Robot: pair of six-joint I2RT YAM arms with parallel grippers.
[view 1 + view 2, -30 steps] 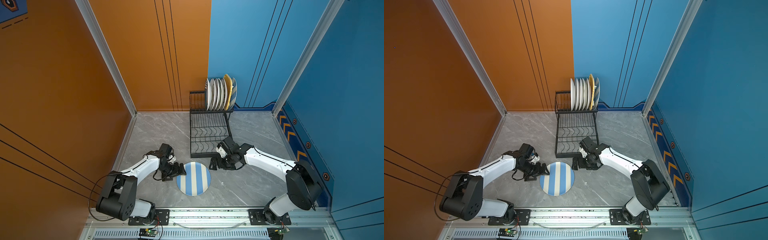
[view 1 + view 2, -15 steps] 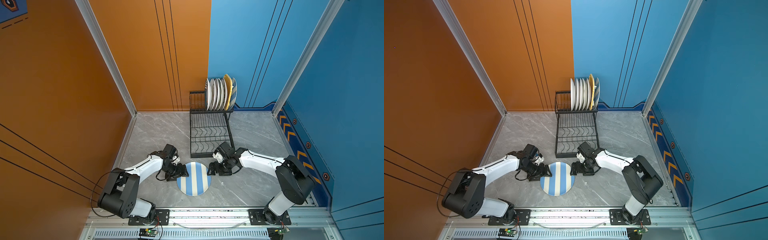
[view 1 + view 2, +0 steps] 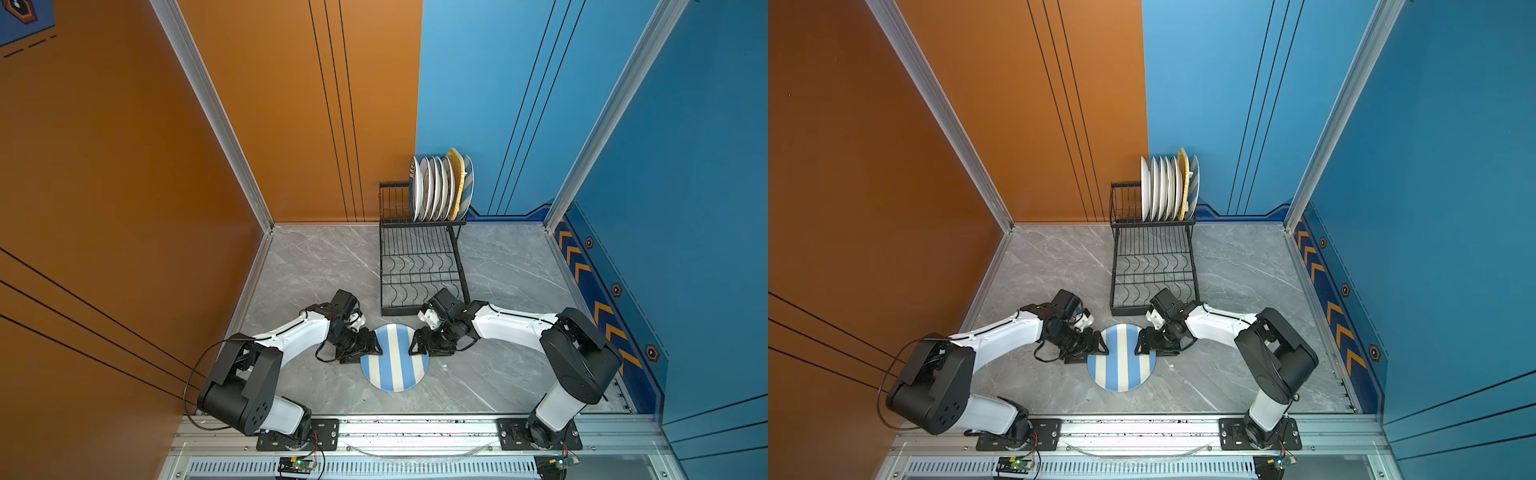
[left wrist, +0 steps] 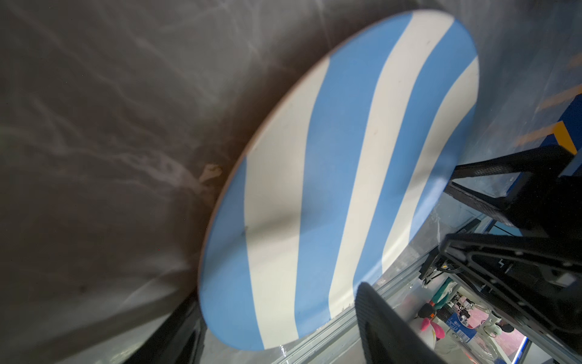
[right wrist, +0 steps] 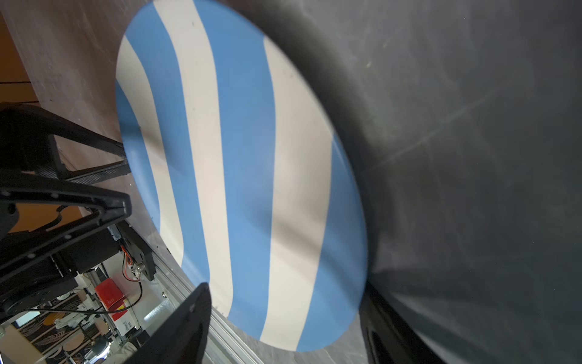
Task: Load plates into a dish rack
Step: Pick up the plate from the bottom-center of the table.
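A blue-and-cream striped plate (image 3: 394, 361) (image 3: 1121, 365) lies flat on the grey floor, just in front of the black wire dish rack (image 3: 419, 266) (image 3: 1152, 266). My left gripper (image 3: 371, 351) (image 4: 277, 296) is at the plate's left rim. My right gripper (image 3: 417, 347) (image 5: 286, 293) is at its right rim. Each stands open with the rim between its fingers: one finger low at the floor, the other above the plate with a gap. Several plates (image 3: 440, 187) (image 3: 1167, 187) stand upright in the rack's raised upper tier, a yellow one among them. The lower tier holds nothing.
An orange wall (image 3: 124, 187) bounds the floor on the left. Blue walls (image 3: 685, 208) stand at the back and on the right. The aluminium rail (image 3: 415, 428) with both arm bases runs along the front edge. Grey marble floor (image 3: 316, 257) lies on both sides of the rack.
Both arms have come in towards the striped plate from either side. Their jaws now straddle its rim and stand narrower than before. The plate stays on the floor.
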